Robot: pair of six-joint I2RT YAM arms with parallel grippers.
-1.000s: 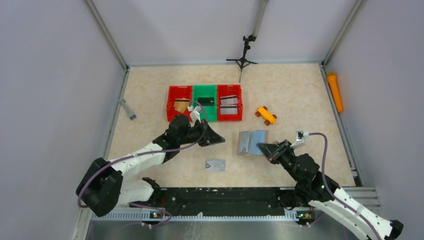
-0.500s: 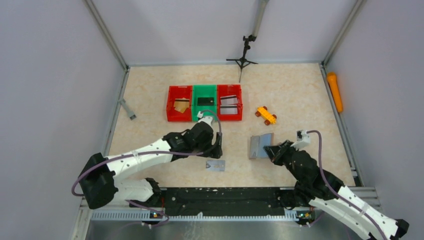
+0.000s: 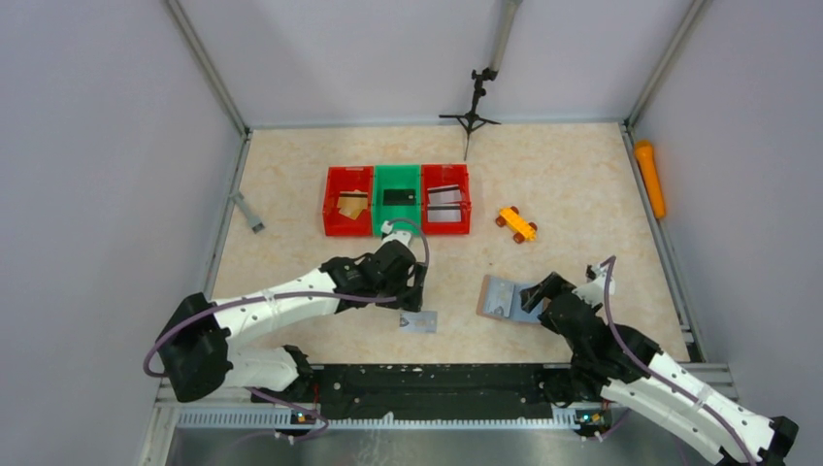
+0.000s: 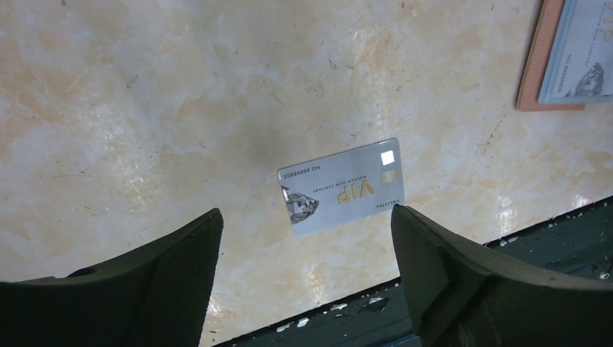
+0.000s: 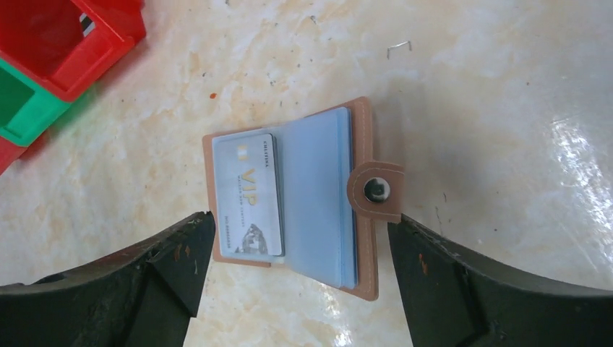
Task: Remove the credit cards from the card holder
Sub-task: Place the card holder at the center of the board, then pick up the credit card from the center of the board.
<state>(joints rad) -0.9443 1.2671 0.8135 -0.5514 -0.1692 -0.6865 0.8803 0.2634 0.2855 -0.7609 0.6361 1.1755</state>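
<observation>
The tan-brown card holder (image 3: 505, 299) lies open and flat on the table, its snap tab to one side (image 5: 376, 189). A silver VIP credit card (image 5: 249, 195) sits in its left sleeve beside pale blue sleeves. My right gripper (image 5: 300, 220) hangs open above it, its fingers straddling it without touching. Another silver credit card (image 4: 341, 186) lies loose on the table near the front edge. My left gripper (image 4: 306, 220) is open just above that card, empty. More credit cards rest in the bins: tan-gold (image 3: 351, 205), black (image 3: 399, 196), white-grey striped (image 3: 445, 206).
Three bins stand in a row at the back: red (image 3: 330, 201), green (image 3: 397, 216), red (image 3: 464, 198). A yellow toy car (image 3: 516, 223) sits right of them. An orange cylinder (image 3: 650, 178) lies by the right wall, a tripod (image 3: 472, 107) at the back, a grey tool (image 3: 247, 212) at left.
My left gripper came down from near the bins to the loose card and opened. My right gripper let go of the card holder, which now lies flat, shifted slightly right and nearer.
</observation>
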